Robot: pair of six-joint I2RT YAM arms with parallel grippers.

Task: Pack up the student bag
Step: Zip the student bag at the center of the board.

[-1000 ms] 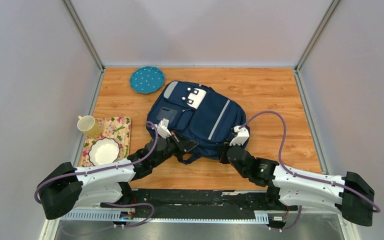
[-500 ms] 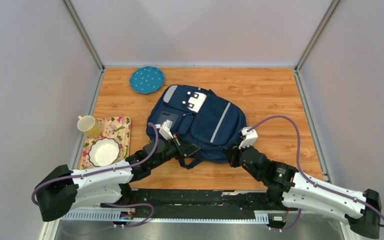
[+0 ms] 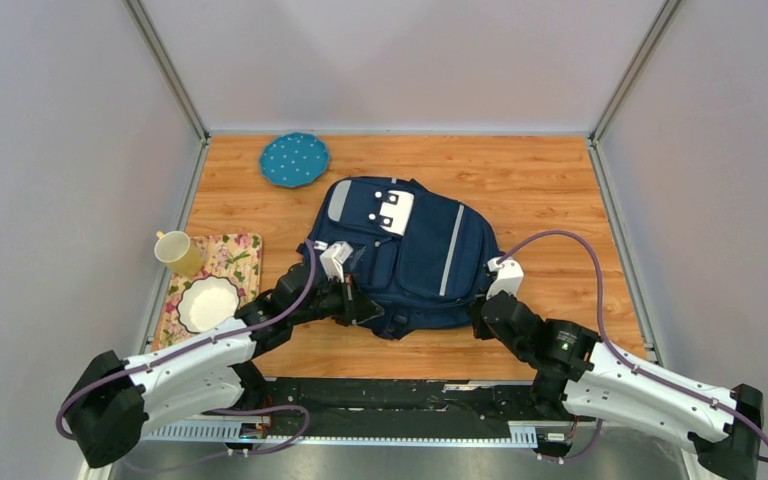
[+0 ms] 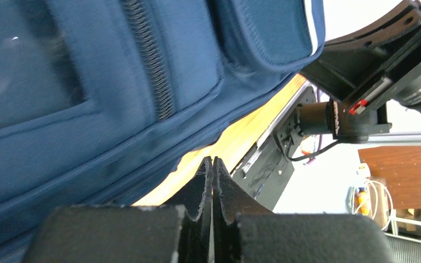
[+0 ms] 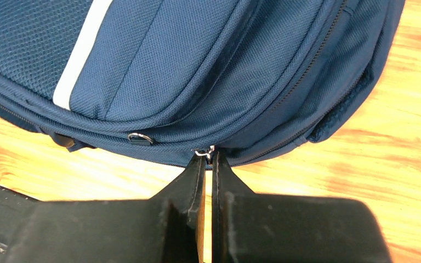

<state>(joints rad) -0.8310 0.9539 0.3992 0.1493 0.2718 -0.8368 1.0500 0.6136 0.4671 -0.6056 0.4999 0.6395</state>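
The student bag (image 3: 410,255), a navy blue backpack with a light-grey stripe and a white patch, lies flat in the middle of the wooden table. My right gripper (image 3: 480,322) is at its near right corner. In the right wrist view the right gripper (image 5: 208,159) is shut on a small metal zipper pull (image 5: 204,152) at the edge of the bag (image 5: 197,66). My left gripper (image 3: 365,312) is at the bag's near left edge. In the left wrist view its jaws (image 4: 212,163) press together with nothing between them, just below the bag (image 4: 87,82).
A blue dotted plate (image 3: 294,159) lies at the back left. At the left edge, a yellow mug (image 3: 178,251) and a white bowl (image 3: 208,303) sit on a floral tray (image 3: 243,262). A second zipper ring (image 5: 140,138) hangs left of the gripped one. Metal frame posts border the table.
The bag has turned and shifted a little toward me. The right arm has moved to the right and a little back with it. The left gripper has followed along the bag's near edge.
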